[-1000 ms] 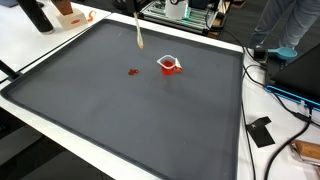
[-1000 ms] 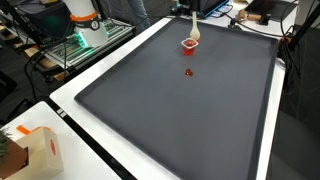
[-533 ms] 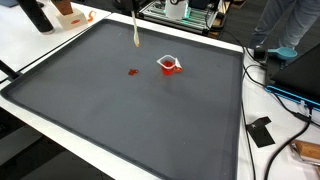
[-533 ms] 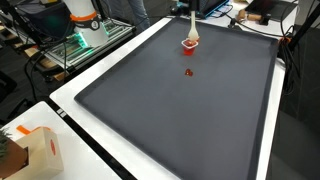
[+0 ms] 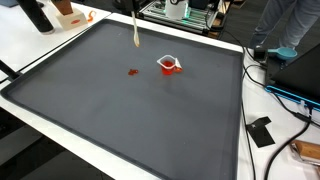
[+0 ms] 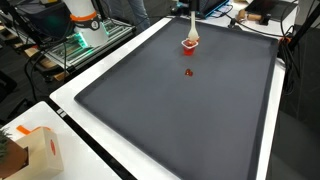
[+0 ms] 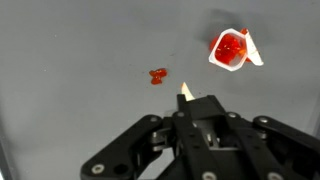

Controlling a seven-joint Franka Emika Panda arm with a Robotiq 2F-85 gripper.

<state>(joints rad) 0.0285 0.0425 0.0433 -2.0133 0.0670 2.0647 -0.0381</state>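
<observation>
The gripper (image 7: pixel 200 108) is seen from above in the wrist view, closed on a pale stick (image 7: pixel 185 94) whose tip shows just ahead of the fingers. In both exterior views the stick (image 5: pixel 135 30) is seen hanging upright over the far part of a dark grey mat (image 5: pixel 150 125).

One container is recorded: a small white cup (image 5: pixel 169 64) standing on the mat, near the stick's lower end. It holds a red substance. A small red blob (image 5: pixel 132 72) lies on the mat to the left of the cup, apart from it.

A carton (image 6: pixel 32 150) is noted on the white table at the near left corner; its orange markings are too small to be read.
</observation>
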